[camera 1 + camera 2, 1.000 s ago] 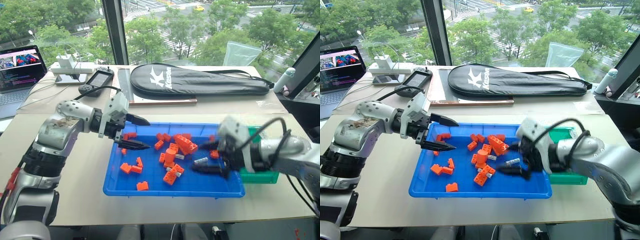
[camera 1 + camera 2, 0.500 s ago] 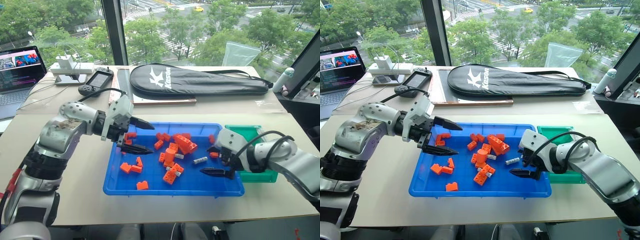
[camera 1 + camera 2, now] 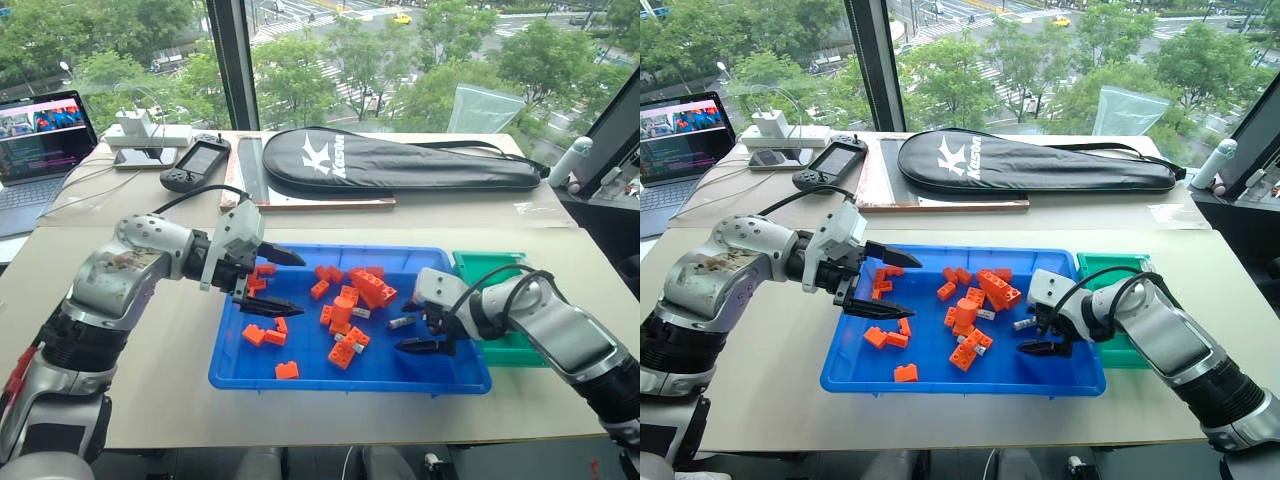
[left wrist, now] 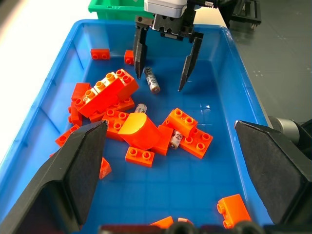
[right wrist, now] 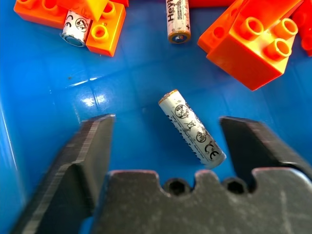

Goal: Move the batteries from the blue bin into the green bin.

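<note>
The blue bin (image 3: 345,383) lies on the table in front of me, holding orange bricks (image 3: 370,287) and batteries. One battery (image 5: 191,128) lies flat on the bin floor between my right gripper's (image 5: 167,121) two fingers, which stand apart on either side and do not touch it. The same battery (image 3: 402,322) shows at the bin's right end, close to the green bin (image 3: 482,264). Two more batteries (image 4: 140,108) (image 4: 176,140) lie among the bricks. My left gripper (image 3: 297,286) hangs open and empty over the bin's left part.
A black racket bag (image 3: 400,160) lies across the back of the table. A laptop (image 3: 40,135), a power strip (image 3: 150,133) and a handheld controller (image 3: 195,165) sit at the back left. A white bottle (image 3: 570,160) stands at the far right.
My right gripper has dropped lower into the bin and now straddles the battery, with its fingers closer together. The left gripper has stayed about where it was.
</note>
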`<state>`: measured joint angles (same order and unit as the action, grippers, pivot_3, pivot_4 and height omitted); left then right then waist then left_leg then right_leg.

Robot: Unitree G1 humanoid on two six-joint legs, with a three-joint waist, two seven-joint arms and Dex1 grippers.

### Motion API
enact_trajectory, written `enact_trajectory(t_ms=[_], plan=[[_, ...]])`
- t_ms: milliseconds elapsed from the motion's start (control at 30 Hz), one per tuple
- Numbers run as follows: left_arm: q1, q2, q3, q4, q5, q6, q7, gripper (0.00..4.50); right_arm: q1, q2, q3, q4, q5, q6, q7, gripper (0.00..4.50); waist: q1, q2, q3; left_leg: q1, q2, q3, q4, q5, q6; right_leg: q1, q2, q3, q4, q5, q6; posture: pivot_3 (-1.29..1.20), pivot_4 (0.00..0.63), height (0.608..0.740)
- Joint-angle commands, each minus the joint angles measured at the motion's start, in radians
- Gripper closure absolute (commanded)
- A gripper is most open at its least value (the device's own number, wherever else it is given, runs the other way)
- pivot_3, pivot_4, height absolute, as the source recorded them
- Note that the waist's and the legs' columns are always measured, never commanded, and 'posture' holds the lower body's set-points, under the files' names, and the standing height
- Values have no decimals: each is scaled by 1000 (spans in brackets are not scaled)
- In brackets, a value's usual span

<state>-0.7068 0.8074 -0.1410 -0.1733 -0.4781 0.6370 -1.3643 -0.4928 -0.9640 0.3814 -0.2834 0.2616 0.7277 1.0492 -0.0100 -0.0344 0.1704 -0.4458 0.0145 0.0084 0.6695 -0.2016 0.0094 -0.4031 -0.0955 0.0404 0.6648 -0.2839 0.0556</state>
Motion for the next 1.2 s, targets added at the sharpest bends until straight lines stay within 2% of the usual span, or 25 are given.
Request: enact_trajectory(t_ms=[33,133,200,233,367,467,533,667,800,900,1000,1133,1167,1200], plan=[[-7,11,26,-27,-21,-5,-2,0,6,-21,-26,-43,-3,17,27,2424,0,0,0,0,0,0,0,0,0,0,0,0,0,0,0,0,150,729],[-13,11,27,-17,-20,-10,-8,0,-1,-23,-39,-68,-6,26,31,3563,-2,0,0,0,0,0,0,0,0,0,0,0,0,0,0,0,150,729],[-18,8,40,-3,-27,-12,-9,0,-28,-32,-73,-102,15,60,34,4132,-2,0,0,0,0,0,0,0,0,0,0,0,0,0,0,0,150,729],[-18,7,47,2,-31,-12,-8,0,-38,-34,-83,-115,23,75,35,4159,-2,0,0,0,0,0,0,0,0,0,0,0,0,0,0,0,150,729],[-3,19,95,7,-84,24,-7,0,-83,-45,-132,-175,57,144,37,4181,-4,0,0,0,1,0,0,0,0,-1,0,0,0,0,0,0,150,729],[16,30,159,19,-138,55,-3,0,-148,-76,-258,-201,116,218,32,4184,-4,0,0,0,1,-1,0,0,0,-1,1,0,0,0,0,0,150,729],[27,43,177,31,-145,54,-6,0,-163,-141,-333,-166,109,228,29,4184,-3,1,0,0,0,-1,0,0,0,-1,0,0,0,0,0,0,150,729],[19,32,210,28,-191,84,11,0,-66,-290,-452,-57,70,199,32,4186,15,1,1,0,0,-1,0,0,0,1,-1,-1,-1,0,0,0,150,729],[18,15,231,18,-231,83,18,0,58,-356,-504,16,35,128,39,4187,15,1,0,0,0,1,0,0,0,1,-1,0,-1,0,0,0,150,729],[10,12,232,20,-235,78,27,0,115,-339,-507,45,39,113,31,4187,4,2,0,0,0,2,0,0,0,0,-1,1,0,0,0,0,150,729],[8,23,216,25,-230,94,36,0,119,-261,-526,70,91,153,6,4191,-10,2,0,0,1,1,0,0,0,0,1,1,0,0,0,0,150,729],[10,24,214,32,-229,90,37,0,136,-246,-529,97,48,124,-45,4191,-7,4,1,1,1,1,-1,0,0,-1,1,2,1,0,0,0,150,729],[11,26,217,31,-229,88,36,0,131,-249,-536,98,46,124,-53,3189,-6,4,1,1,1,1,-1,0,0,-1,1,2,0,0,0,0,150,729],[13,28,219,30,-231,86,35,0,129,-257,-541,97,46,125,-55,2979,-4,4,1,1,1,2,-1,0,0,-1,0,2,0,0,0,0,150,729]])
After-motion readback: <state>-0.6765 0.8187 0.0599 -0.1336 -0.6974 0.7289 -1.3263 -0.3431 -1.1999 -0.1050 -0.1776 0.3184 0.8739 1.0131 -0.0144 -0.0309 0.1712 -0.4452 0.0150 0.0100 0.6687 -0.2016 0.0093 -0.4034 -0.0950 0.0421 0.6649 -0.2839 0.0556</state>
